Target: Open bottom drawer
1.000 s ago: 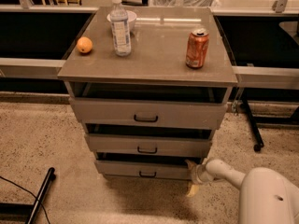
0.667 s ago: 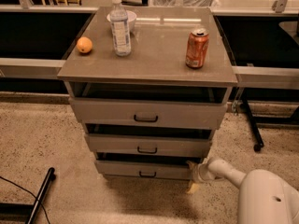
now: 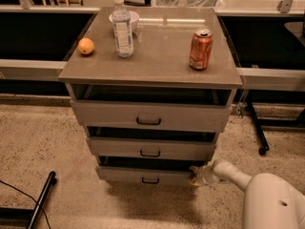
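The camera view looks down on a grey cabinet (image 3: 157, 61) with three drawers; the bottom drawer (image 3: 124, 174) sits lowest, just above the speckled floor, with its small dark pull handle (image 3: 150, 180) at centre and a dark gap above its front, so I judge it only slightly open. The gripper (image 3: 196, 174) is at the right end of that drawer's front, well away from the handle, on the pale arm (image 3: 233, 175) reaching in from the lower right. Whether it is clamped on the panel's edge or only resting against it, I cannot tell. Pulling from one corner would likely skew the drawer in its runners and jam it, or the gripper could slide off the thin edge. A hard tug might also drag or rock the whole cabinet, and then the tall water bottle (image 3: 123, 27), the soda can (image 3: 200, 49) and the orange (image 3: 86, 46) on top could tip or roll off
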Robot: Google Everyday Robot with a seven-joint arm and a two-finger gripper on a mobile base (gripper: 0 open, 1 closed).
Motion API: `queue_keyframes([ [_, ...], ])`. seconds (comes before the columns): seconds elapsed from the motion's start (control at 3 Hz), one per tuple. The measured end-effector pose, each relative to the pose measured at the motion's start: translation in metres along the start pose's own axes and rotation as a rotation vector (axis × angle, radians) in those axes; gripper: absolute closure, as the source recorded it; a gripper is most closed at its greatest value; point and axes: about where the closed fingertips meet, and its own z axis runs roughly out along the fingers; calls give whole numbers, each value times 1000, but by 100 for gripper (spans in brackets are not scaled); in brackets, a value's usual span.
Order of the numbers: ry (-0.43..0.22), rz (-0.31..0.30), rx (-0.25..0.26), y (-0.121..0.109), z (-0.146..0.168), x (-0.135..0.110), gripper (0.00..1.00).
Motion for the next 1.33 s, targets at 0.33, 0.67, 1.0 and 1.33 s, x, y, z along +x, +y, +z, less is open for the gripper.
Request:
queue_keyframes([
  [0.33, 0, 0, 0, 0, 0, 0, 61],
  [0.67, -5, -2, -26, 15, -2, -3, 37],
  [1.0, -7, -2, -33, 19, -2, -4, 14],
  [1.33, -7, -2, -33, 19, -2, -4, 0],
])
